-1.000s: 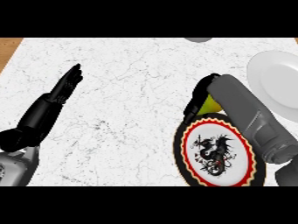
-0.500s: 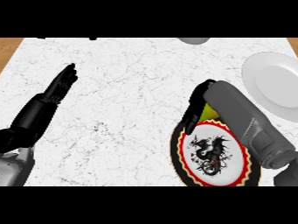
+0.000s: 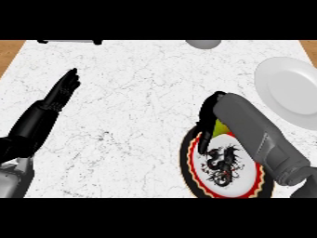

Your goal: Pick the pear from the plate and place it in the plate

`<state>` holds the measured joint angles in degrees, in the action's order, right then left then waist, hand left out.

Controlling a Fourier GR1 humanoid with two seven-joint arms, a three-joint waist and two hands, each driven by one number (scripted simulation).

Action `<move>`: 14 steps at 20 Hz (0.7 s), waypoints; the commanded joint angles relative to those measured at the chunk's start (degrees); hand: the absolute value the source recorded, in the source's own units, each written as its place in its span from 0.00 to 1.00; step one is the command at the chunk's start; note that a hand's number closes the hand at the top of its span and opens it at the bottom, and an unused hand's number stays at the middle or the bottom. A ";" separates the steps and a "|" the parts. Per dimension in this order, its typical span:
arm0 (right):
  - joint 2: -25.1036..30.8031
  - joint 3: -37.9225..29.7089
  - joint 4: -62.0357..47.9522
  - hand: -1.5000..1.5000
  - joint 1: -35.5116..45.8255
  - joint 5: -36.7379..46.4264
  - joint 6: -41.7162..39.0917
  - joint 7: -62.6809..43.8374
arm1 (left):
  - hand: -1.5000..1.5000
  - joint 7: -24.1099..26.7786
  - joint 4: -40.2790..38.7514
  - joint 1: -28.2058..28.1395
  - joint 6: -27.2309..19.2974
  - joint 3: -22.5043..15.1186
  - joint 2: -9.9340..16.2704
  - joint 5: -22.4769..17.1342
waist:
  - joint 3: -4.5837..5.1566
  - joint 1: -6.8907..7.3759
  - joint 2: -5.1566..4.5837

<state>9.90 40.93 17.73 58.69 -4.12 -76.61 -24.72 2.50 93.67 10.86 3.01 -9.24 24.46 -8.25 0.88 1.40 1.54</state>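
**Pear now in the right hand over the dragon plate**

Pear (image 3: 221,126) is held over the upper edge of the patterned plate (image 3: 219,183), the one with a black dragon and a red and black rim, and only a yellow-green sliver of it shows beside the black fingers.

Going from big to small: the marble counter (image 3: 140,93) carries everything. The plain white plate (image 3: 294,93) lies up and to the right of the patterned plate, well apart from it, and holds nothing. The right forearm crosses the patterned plate from the lower right. The right hand (image 3: 208,122) has come down over the past second and its fingers still curl around the pear, where before they held it a little farther up the view. The pear has moved with the hand toward the patterned plate.

That suggests the grasp is already closed, so setting the pear down on the patterned plate is ahead.

The left hand (image 3: 59,95) rests far left of the patterned plate, fingers straight, holding nothing.
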 commanded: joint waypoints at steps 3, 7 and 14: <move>-1.55 2.41 3.09 0.00 -8.04 2.12 -3.01 -0.52 | 0.50 -1.34 1.67 -1.33 -1.39 -0.33 -1.23 1.29 | -0.90 -1.22 -1.43; -1.91 2.12 5.19 1.00 -8.89 1.24 -6.10 0.97 | 0.50 -1.48 -0.01 0.52 -0.04 1.15 -0.83 -0.08 | -0.90 -1.40 -1.62; 4.07 1.47 16.93 1.00 -14.09 3.94 -1.40 5.56 | 0.50 -1.30 3.71 -3.21 0.05 1.19 -0.56 0.46 | -0.99 -0.61 -1.61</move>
<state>13.67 41.45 31.94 51.95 -0.06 -75.07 -23.08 1.44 95.20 9.63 2.83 -8.53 23.55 -7.42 1.06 0.56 1.87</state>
